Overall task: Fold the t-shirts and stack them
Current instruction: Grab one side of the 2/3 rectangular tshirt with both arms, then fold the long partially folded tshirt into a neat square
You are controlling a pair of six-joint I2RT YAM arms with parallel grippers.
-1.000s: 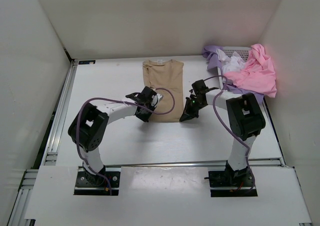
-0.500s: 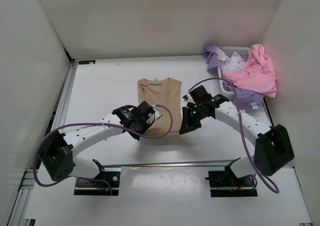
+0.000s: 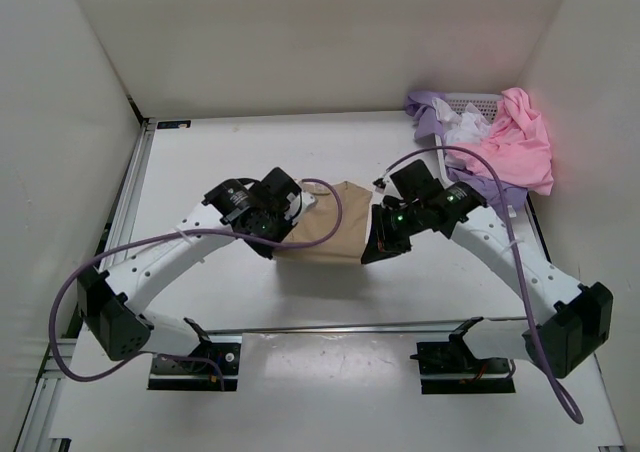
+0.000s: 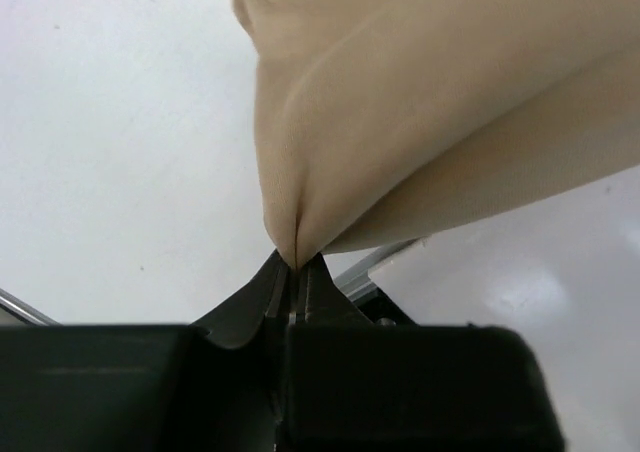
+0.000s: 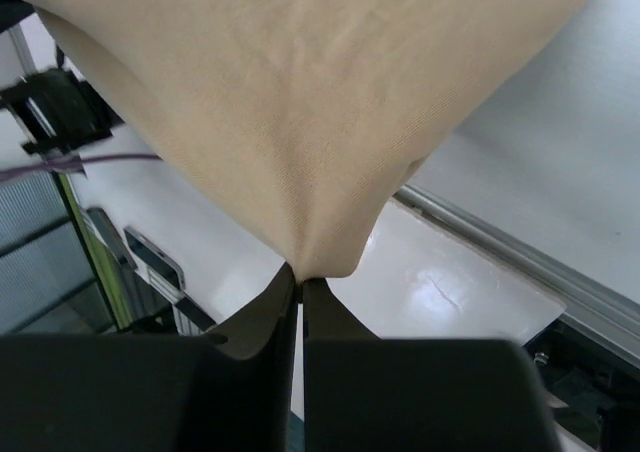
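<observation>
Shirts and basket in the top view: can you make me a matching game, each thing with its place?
1 tan shirt; 2 pink shirt; 3 lavender shirt; 4 white basket.
A far right corner, mostly under clothes; B pinched by left gripper and right gripper; C topmost on the heap; D draped over the basket's left end.
Pairs: 1-B; 2-C; 3-D; 4-A.

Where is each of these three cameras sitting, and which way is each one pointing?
Top external: above and behind the robot, looking down on the table; the left arm and right arm show, holding the tan shirt.
Left wrist: on the left arm, looking along its shut left fingers at pinched tan cloth.
Right wrist: on the right arm, looking along its shut right fingers at the same cloth.
Shared: both wrist views show that shirt pinched.
</observation>
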